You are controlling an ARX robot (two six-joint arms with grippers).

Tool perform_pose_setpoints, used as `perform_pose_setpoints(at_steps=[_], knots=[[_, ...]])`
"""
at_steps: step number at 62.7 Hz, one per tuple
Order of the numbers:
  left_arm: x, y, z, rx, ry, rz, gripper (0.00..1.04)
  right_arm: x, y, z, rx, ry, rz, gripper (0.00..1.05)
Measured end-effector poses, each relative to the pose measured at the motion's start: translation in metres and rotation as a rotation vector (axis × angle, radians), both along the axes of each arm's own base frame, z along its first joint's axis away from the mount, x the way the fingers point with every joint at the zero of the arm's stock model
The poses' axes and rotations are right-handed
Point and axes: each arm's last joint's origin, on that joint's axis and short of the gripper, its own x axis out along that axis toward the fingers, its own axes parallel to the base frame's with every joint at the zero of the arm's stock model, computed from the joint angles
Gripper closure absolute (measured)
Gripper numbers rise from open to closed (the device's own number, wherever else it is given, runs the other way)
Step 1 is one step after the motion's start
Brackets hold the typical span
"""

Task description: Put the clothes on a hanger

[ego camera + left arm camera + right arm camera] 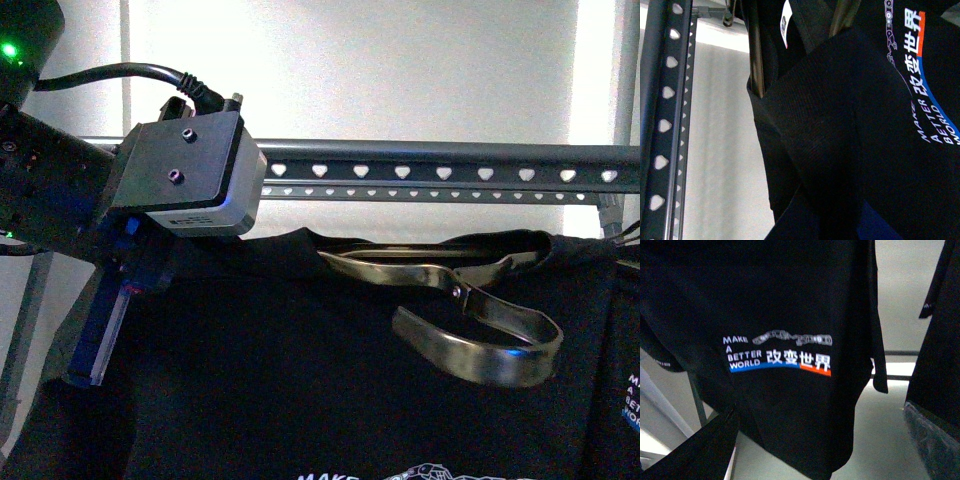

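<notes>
**Position of the T-shirt.** In the front view, locate the black T-shirt (300, 370) directly below the grey rail (450, 160), which runs across the whole view and has a row of heart-shaped holes. The shirt sits on a shiny flat-metal hanger (480, 345). The hanger's arms lie inside the neck opening. Its curved loop is tilted forward and lies against the chest of the shirt, below the rail and not touching it. A second black shirt (625, 380) shows at the right edge of the front view.

**Left arm.** The left arm enters from the upper left. Its grey camera block (195, 175) is in front of the rail. The left pincer (100, 350) points downward at the left shoulder of the shirt, and one blue-edged finger is visible against the fabric. You cannot tell from these views whether the pincer is wide, narrow or gripping cloth. The left wrist view is filled mostly with folded black fabric, with the rail alongside it.

**Right arm.** The right pincer appears wide open at the bottom of the right wrist view. The right wrist view shows the shirt front hanging freely, with the white "MAKE A BETTER WORLD" print (777, 355) underlined in blue and red.
</notes>
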Motion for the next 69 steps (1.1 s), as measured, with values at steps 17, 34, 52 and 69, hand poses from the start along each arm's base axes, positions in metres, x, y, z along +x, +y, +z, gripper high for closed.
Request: perform_pose_setpoints(at_steps=[17,34,52,69], knots=[[0.000,0.001,0.000,0.004,-0.002,0.007,1.01,0.042,-0.018,0.067,-0.490,-0.344,0.143,0.07],[0.000,0.001,0.000,0.004,-0.003,0.005,1.01,0.104,-0.022,0.092,-1.317,-0.572,0.410,0.07],[0.000,0.001,0.000,0.003,-0.003,0.001,1.01,0.167,-0.017,0.140,-1.546,-0.620,0.430,0.07],[0.000,0.001,0.000,0.004,-0.005,0.001,1.01,0.219,0.009,0.148,-1.544,-0.598,0.422,0.07]])
